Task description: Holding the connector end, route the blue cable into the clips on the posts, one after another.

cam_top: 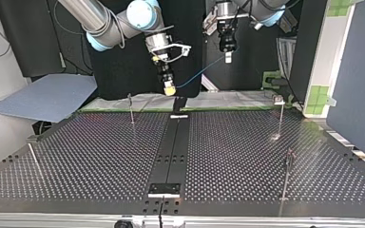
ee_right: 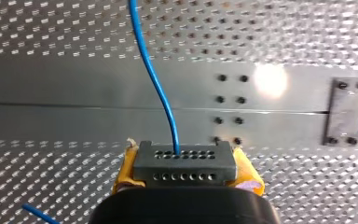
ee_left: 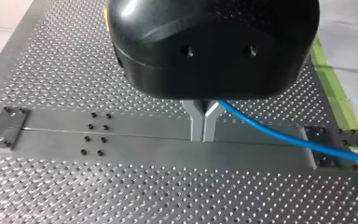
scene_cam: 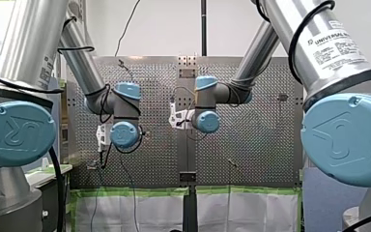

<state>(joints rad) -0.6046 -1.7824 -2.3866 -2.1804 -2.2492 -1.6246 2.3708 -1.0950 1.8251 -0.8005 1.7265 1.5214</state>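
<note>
- My right pincer (cam_top: 170,89) was clenched on the connector (ee_right: 185,161), with its yellow pads (ee_right: 126,170) pressed against both sides of the grey block.
- The blue cable (ee_right: 154,74) left one of the connector's holes and ran away ahead of that pincer, above the bench (cam_top: 100,156).
- My left pincer (ee_left: 203,126) was clenched as well. Its metal fingers (ee_left: 196,122) met at the tips and the cable came out right beside them, so I judged it to be pinched there.
- In the top view both pincers hung in the upper middle of the frame, above the bench's far edge. The cable was strung through the air between them.
- Four thin posts stood on the bench in that view: the upper-left post (cam_top: 131,108), the upper-right post (cam_top: 281,114), the lower-right post (cam_top: 286,180) and the far-left post (cam_top: 33,159), which leaned.
- The cable touched none of them, and the clips were too small to make out.
- By my reading, only the grasp was done. No clip held the cable yet, so the whole routing was left to do, post after post.
</note>
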